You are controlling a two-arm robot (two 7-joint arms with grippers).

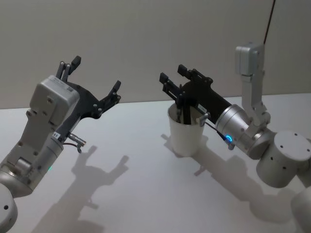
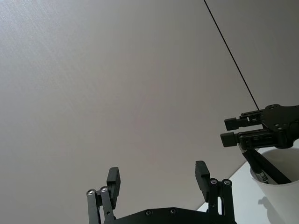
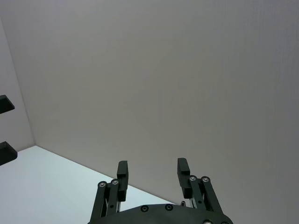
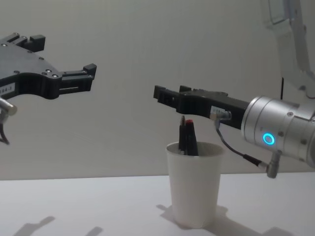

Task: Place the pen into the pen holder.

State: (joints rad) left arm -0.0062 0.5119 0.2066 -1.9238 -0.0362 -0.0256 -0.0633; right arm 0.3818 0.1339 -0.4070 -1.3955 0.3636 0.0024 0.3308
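With the dark pen (image 4: 187, 139) seen standing inside the plain white paper cup (image 4: 193, 189), the spread, empty right gripper (image 4: 165, 96) above its rim is best lifted straight toward twelve o'clock, while the left gripper (image 4: 74, 78), also spread, hangs well apart at nine o'clock.

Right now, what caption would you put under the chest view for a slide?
Pens stand in the white paper cup while the right hand hovers open just above them.

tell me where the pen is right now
The pen stands inside the white pen holder on the table, right of centre in the head view, directly beneath the open right gripper.
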